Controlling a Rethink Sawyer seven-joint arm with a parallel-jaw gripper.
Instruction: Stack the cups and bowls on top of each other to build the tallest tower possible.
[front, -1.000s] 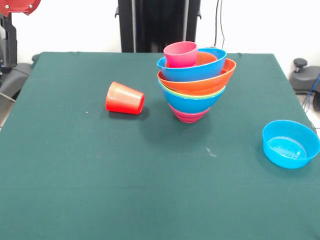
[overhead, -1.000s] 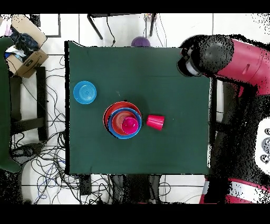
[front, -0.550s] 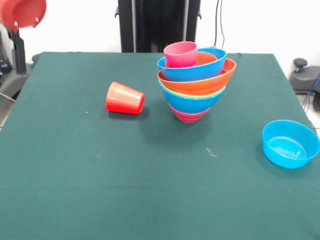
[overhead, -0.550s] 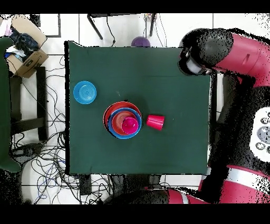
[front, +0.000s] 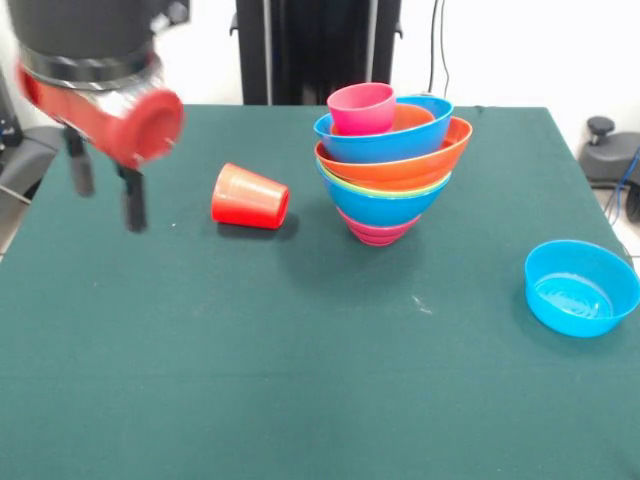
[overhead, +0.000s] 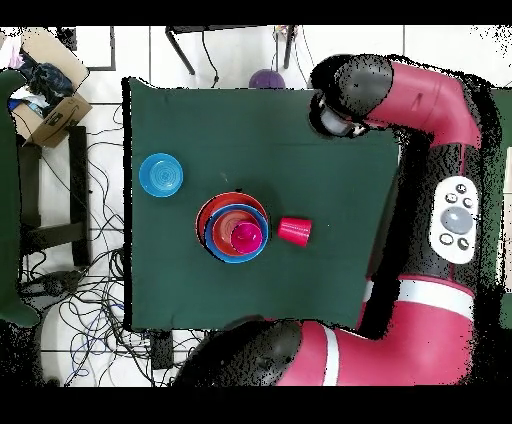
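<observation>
Spread and empty, the hand (front: 103, 190) hangs above the tabletop (front: 300, 380), left of the red-orange cup (front: 250, 197), which lies tipped, mouth away from the tower (front: 388, 160) just beyond.

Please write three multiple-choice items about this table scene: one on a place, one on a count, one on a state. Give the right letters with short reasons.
1. Where is the pink cup?
A. on top of the tower
B. inside the lone light blue bowl
C. on the floor

2. How many cups are in view?
A. one
B. two
C. four

3. How does the red-orange cup lie?
A. upright
B. upside down
C. on its side

Answers: 1 A, it sits in the topmost bowl. 2 B, one pink, one red-orange. 3 C, its mouth faces sideways on the table.
</observation>
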